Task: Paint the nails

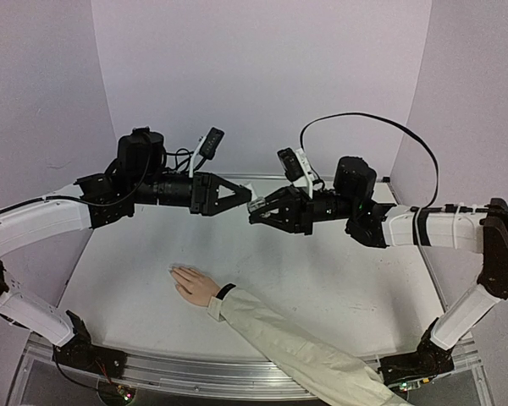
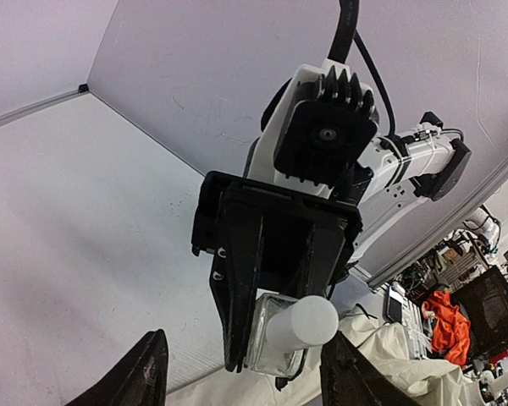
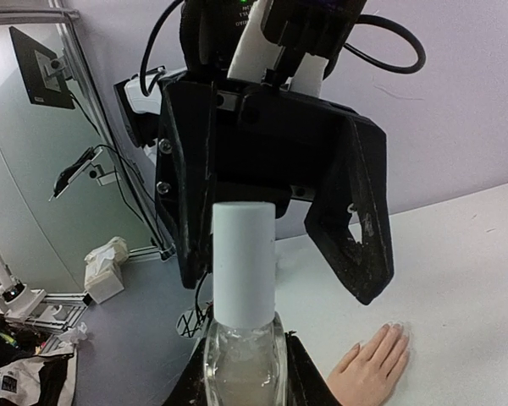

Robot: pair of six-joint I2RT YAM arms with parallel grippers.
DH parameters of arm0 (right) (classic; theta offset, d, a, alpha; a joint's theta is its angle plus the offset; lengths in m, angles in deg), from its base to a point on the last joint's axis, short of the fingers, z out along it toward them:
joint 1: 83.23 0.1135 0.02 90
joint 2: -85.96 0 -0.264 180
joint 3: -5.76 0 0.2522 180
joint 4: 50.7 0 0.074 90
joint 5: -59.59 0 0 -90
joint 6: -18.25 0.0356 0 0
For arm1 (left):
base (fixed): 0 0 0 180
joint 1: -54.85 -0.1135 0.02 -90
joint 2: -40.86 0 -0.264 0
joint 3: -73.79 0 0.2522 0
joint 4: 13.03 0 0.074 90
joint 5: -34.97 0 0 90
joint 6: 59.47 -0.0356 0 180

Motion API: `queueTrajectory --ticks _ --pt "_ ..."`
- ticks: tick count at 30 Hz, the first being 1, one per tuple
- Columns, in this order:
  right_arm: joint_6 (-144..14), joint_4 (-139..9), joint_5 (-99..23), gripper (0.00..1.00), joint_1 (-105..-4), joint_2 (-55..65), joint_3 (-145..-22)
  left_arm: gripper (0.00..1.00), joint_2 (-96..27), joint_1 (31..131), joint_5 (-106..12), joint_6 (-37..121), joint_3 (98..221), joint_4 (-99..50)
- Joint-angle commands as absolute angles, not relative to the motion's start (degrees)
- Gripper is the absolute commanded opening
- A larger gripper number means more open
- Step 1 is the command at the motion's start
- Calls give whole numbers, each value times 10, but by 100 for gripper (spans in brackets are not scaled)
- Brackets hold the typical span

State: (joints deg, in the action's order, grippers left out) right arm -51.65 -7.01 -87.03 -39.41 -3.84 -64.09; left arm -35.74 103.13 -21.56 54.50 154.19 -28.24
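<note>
With the right claw (image 1: 262, 210) clamped on the bottle (image 3: 244, 359) and the left claw (image 1: 241, 193) wide open and empty facing its cap (image 3: 244, 262), an off-centre cap grip may tilt or spill the bottle above the nails (image 3: 388, 327), which rest on the near table (image 1: 347, 279).

Too small to tell — or cut off
From above, the nails (image 1: 173, 271) are too small to be made out; in the right wrist view the hand (image 3: 368, 370) and the bottle (image 3: 242, 359) are cut off by the bottom edge.
</note>
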Motion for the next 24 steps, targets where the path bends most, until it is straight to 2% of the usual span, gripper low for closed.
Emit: queueTrajectory --ticks 1,8,14,17,21,24 --pt "-486 -1 -916 0 -394 -44 -669 59 -355 1036 -196 531 1573 -252" --pt "-481 0 -909 0 -394 -53 -669 50 -370 1044 -180 530 1585 -246" --pt "-484 0 -907 0 -394 -55 -667 30 -380 1048 -183 532 1591 -244" --pt "-492 -1 -894 0 -394 -51 -662 16 -384 1048 -188 533 1591 -244" --pt "-524 -28 -819 0 -394 -36 -650 2 -384 1048 -215 537 1586 -245" --pt "-568 -71 -690 0 -394 -8 -633 0 -382 1048 -254 547 1577 -247"
